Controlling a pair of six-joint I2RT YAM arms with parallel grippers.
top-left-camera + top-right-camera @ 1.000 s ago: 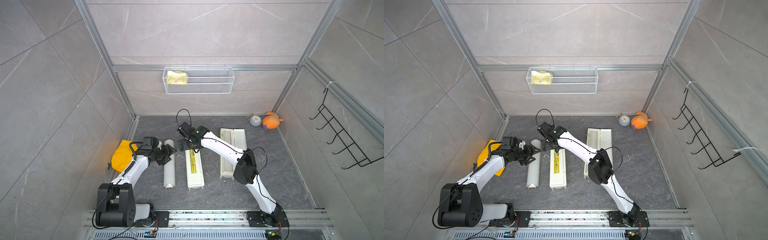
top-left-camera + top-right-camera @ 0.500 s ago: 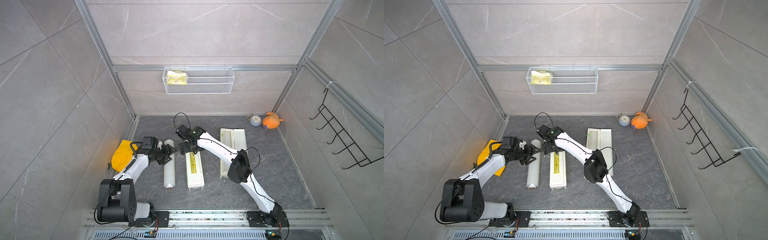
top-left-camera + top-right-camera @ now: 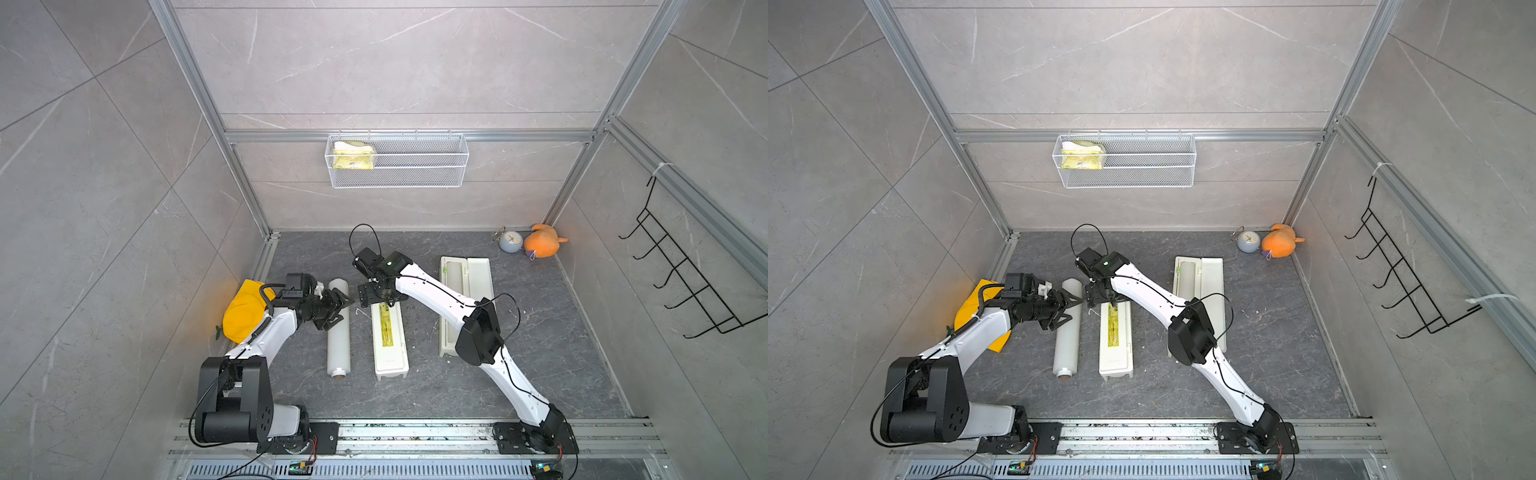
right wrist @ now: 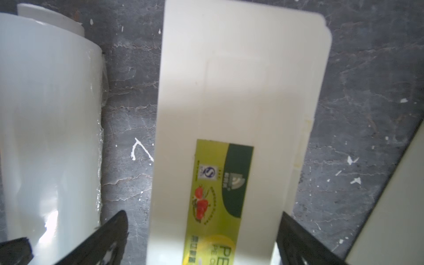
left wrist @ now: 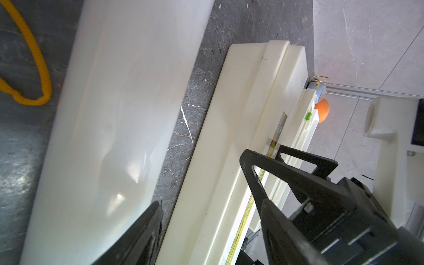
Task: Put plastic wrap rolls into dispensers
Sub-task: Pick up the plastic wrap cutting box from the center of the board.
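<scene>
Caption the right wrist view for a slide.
Open right gripper poised over the closed dispenser, plastic wrap roll lying beside it.

narrow gap, roll [image 3: 338,336] beside closed dispenser [image 3: 390,345]

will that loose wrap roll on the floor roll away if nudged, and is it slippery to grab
Likely rolls sideways: the wrap roll is a smooth cylinder lying on its side on flat floor. Its glossy film shows highlights, so probably slick to grip. The cardboard core at its end suggests it stays stiff.
</scene>
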